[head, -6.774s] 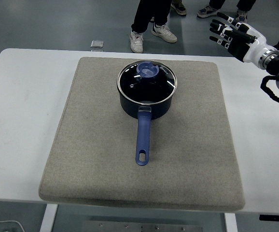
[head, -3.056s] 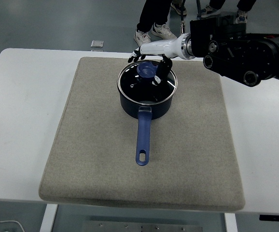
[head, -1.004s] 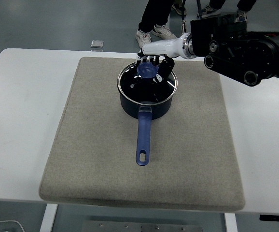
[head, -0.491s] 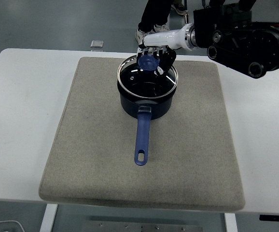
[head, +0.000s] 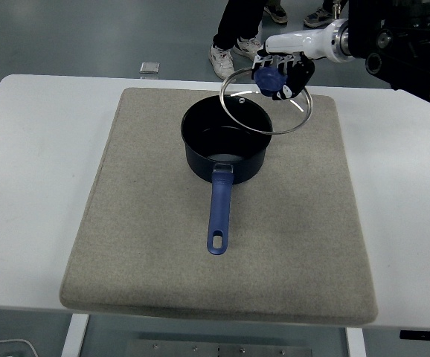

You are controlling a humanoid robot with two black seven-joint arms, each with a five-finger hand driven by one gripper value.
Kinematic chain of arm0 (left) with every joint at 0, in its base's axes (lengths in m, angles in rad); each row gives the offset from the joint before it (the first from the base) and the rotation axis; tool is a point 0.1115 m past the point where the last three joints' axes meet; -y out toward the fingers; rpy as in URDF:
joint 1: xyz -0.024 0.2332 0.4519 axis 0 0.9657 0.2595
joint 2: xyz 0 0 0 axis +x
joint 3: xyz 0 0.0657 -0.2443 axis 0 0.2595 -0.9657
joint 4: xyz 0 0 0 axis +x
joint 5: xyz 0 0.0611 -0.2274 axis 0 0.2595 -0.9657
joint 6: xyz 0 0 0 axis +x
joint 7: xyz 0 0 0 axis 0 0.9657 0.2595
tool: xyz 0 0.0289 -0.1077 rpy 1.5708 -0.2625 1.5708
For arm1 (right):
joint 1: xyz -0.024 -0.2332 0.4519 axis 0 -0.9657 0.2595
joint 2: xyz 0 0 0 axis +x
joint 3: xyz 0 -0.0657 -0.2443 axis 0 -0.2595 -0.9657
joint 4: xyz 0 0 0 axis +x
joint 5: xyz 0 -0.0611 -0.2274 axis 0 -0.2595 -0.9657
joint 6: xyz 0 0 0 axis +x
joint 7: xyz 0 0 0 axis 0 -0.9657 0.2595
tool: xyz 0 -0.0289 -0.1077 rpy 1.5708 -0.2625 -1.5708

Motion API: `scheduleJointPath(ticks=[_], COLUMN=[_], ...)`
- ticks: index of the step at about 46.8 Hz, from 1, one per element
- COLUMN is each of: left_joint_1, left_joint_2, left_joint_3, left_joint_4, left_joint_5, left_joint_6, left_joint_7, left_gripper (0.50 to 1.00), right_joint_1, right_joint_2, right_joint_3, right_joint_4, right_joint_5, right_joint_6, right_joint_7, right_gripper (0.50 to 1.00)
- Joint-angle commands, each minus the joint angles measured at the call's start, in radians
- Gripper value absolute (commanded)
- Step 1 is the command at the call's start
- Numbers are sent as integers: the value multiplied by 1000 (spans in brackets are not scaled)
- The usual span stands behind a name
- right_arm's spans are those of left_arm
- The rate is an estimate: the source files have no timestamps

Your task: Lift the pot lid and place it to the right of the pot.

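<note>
**Lid in the air, not yet set down**

The right hand point(head: 283, 74) has its fingers curled round the blue knob point(head: 269, 78) of the pot lid point(head: 265, 100) and holds it clear of the pot point(head: 223, 149). The lid hangs below the hand, tilted, its near-left rim still over the pot's open mouth. The left hand is out of view.

The main risk, as I judge it, is the grip: the knob is small, smooth and rounded, and the lid is a wide glass disc with a thin metal rim, so its weight could swing or twist it out of the fingers. Set down too early, its edge would catch the pot's rim and clatter or nudge the pot.

The pot is dark and glossy, round, with a long blue handle point(head: 219, 213) with a hanging hole, pointing away from the hand. Below and to the hand's side lies bare grey mat point(head: 304, 223), coarse and soft-looking, on the white worktop point(head: 29, 149); it should cushion the glass.
</note>
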Motion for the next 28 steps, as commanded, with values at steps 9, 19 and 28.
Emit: scheduleJointPath(ticks=[9, 19, 28], left_joint_1=[0, 0, 0], left_joint_2=[0, 0, 0], left_joint_3=[0, -1, -1], left_joint_4=[0, 0, 0], left_joint_5=[0, 0, 0], left_joint_6=[0, 0, 0], left_joint_7=[0, -1, 0], left_gripper=[1000, 1000, 1000], right_joint_1=[-6, -19, -23], right_joint_2=[-46, -69, -80], right_joint_3=[-22, -31, -39], right_joint_4=[0, -1, -12], right_joint_5=[-2, -9, -12], right_joint_6=[-1, -3, -6], right_joint_7=[1, 2, 4], right_gripper=[509, 509, 500])
